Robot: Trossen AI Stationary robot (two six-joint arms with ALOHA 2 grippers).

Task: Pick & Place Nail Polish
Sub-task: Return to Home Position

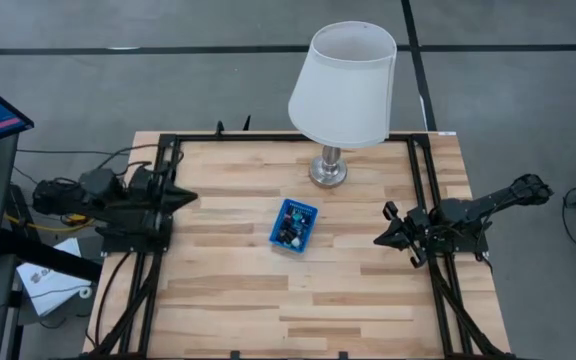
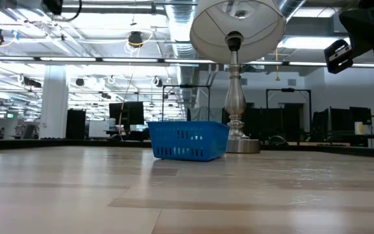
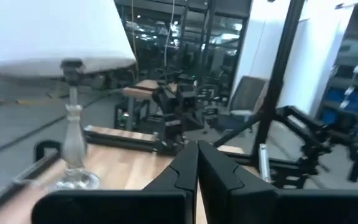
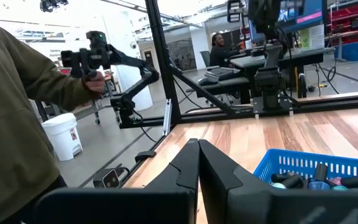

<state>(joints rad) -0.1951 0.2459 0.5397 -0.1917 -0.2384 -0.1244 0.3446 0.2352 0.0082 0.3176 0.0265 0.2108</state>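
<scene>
The nail polish bottles (image 4: 316, 182) lie inside the small blue basket (image 1: 293, 225), which stands on its base at the middle of the wooden table; it also shows in the low view (image 2: 188, 141). My left gripper (image 1: 190, 198) is shut and empty at the table's left edge, above the table; it also shows in the left wrist view (image 3: 197, 152). My right gripper (image 1: 381, 238) is shut and empty at the table's right side, to the right of the basket; it also shows in the right wrist view (image 4: 197, 149).
A table lamp with a white shade (image 1: 343, 85) stands on its metal foot (image 1: 328, 170) at the far middle of the table, just behind the basket. A black frame (image 1: 423, 190) runs along the table's sides. A person in an olive sleeve (image 4: 17, 93) stands at the near side of the table.
</scene>
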